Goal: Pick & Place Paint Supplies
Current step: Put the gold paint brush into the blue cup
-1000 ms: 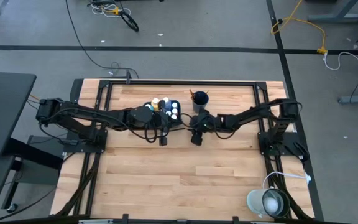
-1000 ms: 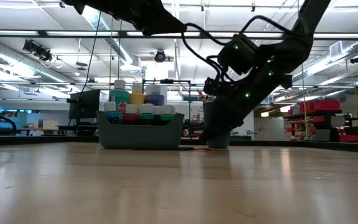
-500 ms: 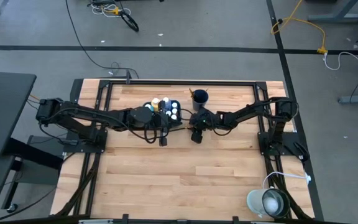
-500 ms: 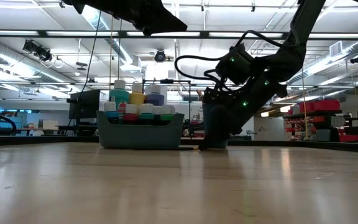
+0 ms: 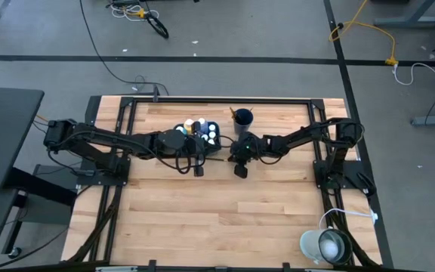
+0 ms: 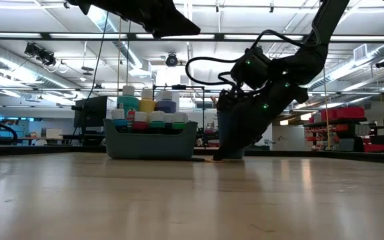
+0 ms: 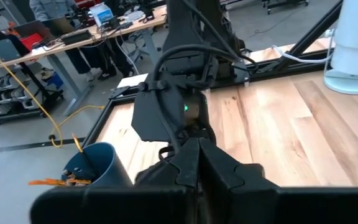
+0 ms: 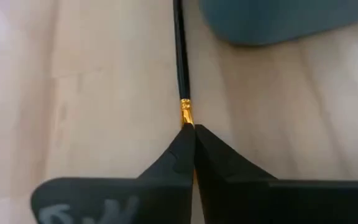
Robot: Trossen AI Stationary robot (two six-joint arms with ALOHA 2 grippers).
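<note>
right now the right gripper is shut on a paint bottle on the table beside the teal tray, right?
Not quite. The right gripper is shut on a thin black-handled paintbrush lying on the table beside the teal tray, not a paint bottle. The right wrist view shows it.

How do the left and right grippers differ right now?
The right gripper is down at the tabletop, pinched on a paintbrush lying beside the teal tray; the left gripper hangs above the table and holds nothing. Both have their fingers closed, and both sit near the tray.
</note>
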